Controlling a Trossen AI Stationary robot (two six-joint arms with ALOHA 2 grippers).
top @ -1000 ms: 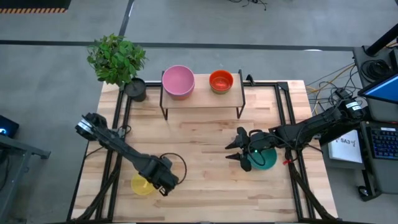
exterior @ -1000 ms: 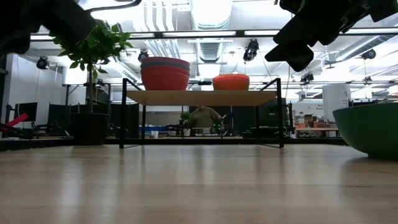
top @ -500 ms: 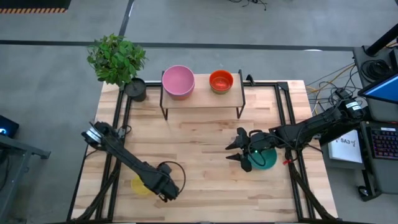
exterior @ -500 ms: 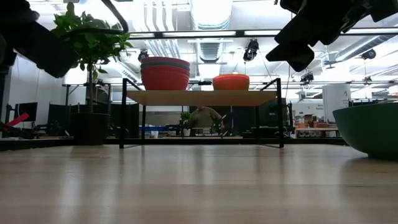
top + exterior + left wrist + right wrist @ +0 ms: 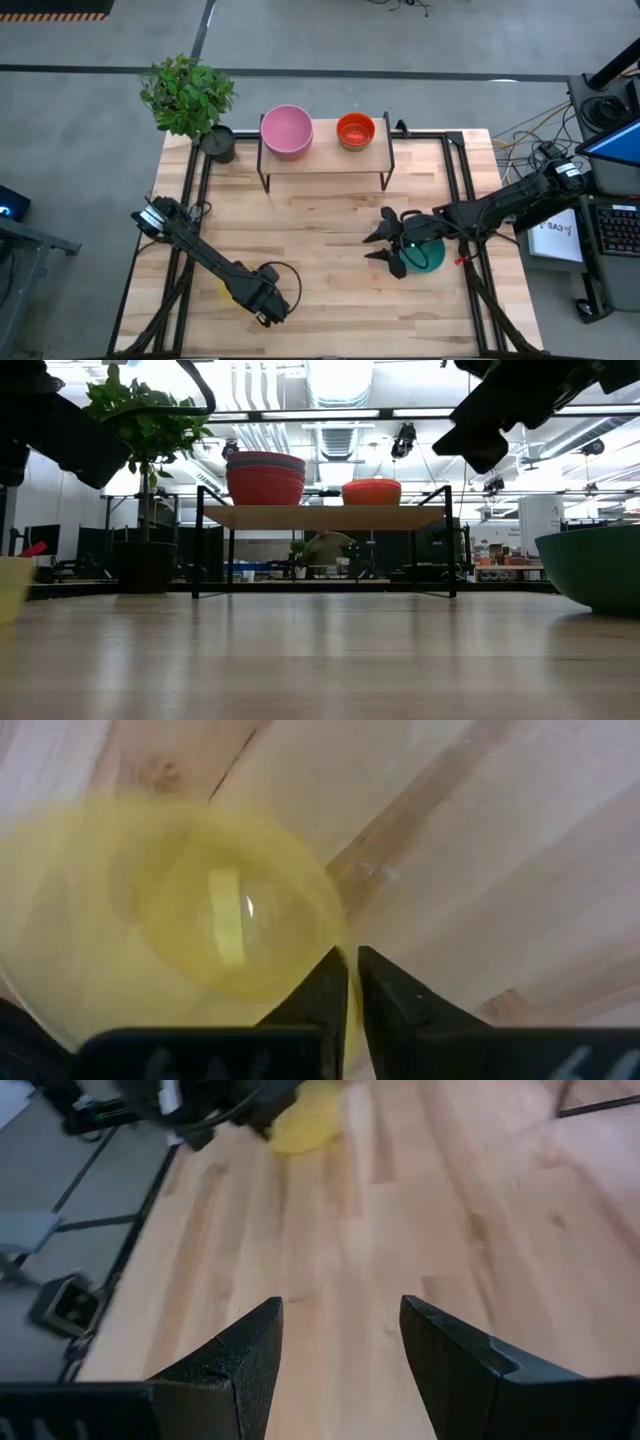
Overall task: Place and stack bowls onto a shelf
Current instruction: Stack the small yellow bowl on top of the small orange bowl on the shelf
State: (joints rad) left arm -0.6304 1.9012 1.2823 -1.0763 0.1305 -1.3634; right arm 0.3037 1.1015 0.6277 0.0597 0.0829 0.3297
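The shelf (image 5: 325, 158) stands at the table's far side. On it are a stack of larger bowls, pink on top (image 5: 287, 130) and red at the bottom (image 5: 265, 482), and an orange bowl (image 5: 355, 130). A teal bowl (image 5: 428, 257) rests on the table at the right. My right gripper (image 5: 385, 243) is open and empty, raised just left of it. My left gripper (image 5: 266, 303) is shut on the yellow bowl (image 5: 170, 930) at the near left. In the high view the arm hides most of that bowl (image 5: 226, 291). My left gripper pinches the yellow bowl's rim (image 5: 338, 942) between its two fingers, one finger (image 5: 325, 995) over the inside of the bowl and the other (image 5: 388, 1010) outside it. The fingers come from above, pointing down. Whether the bowl is clear of the table, I cannot tell.
A dark plant pot (image 5: 217, 143) with a leafy plant (image 5: 187, 93) stands at the far left corner beside the shelf. Bare wooden tabletop (image 5: 320, 220) lies between the shelf and both grippers. The yellow bowl shows at the low view's left edge (image 5: 10, 588).
My left gripper has gone a little toward the table's near edge, and the arm has come down over the yellow bowl and now covers most of it in the high view. The yellow bowl has come into the low view at its left edge.
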